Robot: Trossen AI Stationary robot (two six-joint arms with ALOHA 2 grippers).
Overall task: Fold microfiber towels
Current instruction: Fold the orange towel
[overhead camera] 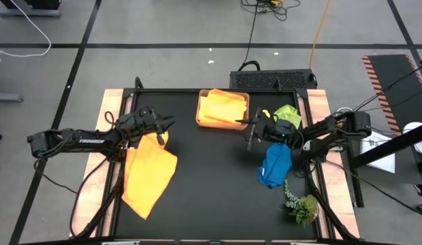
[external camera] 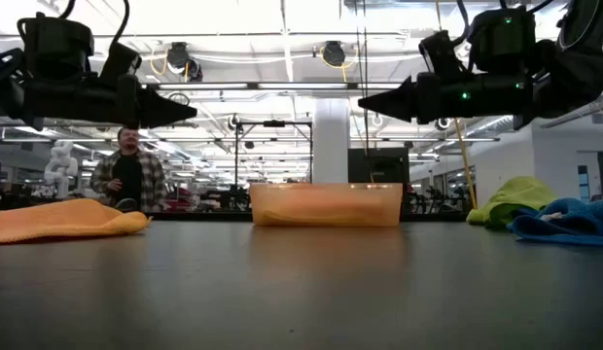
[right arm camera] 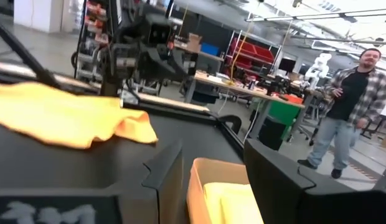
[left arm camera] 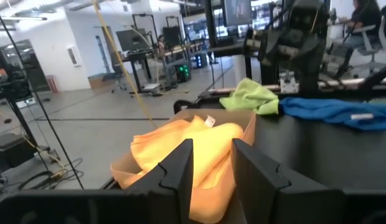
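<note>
While raised empty, left gripper (overhead camera: 169,123) narrowly parted just above orange towel (overhead camera: 148,175), right gripper (overhead camera: 246,124) wider beside blue towel (overhead camera: 276,165).

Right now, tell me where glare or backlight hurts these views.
Low view: bright ceiling lights backlight both arms into silhouettes, and the tray glows. Left wrist view: the folded yellow towel looks washed out between the dark claw fingers. High view: evenly lit, no glare on the black table.
</note>
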